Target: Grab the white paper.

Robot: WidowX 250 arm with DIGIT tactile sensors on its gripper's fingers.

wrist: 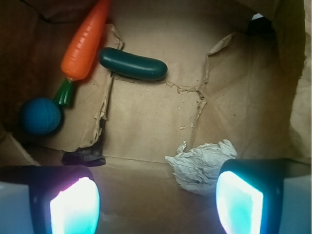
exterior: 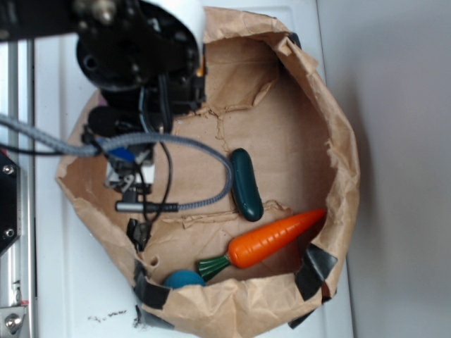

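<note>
White paper: the white paper (wrist: 202, 163) is lying just ahead of my right finger, on the floor of the brown paper bag (wrist: 146, 117).
My gripper (wrist: 157, 204): I am holding the fingers spread apart, gripping nothing.
Count: one carrot (wrist: 85, 41), one dark green cucumber (wrist: 132, 64), one blue ball (wrist: 40, 116), all sitting farther ahead to my left.

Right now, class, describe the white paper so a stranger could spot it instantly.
Look inside the brown paper bag, on its creased floor. In the wrist view, the white paper lies near the right fingertip of the open gripper. It alone is pale and crumpled; its neighbours are smooth and coloured.
</note>
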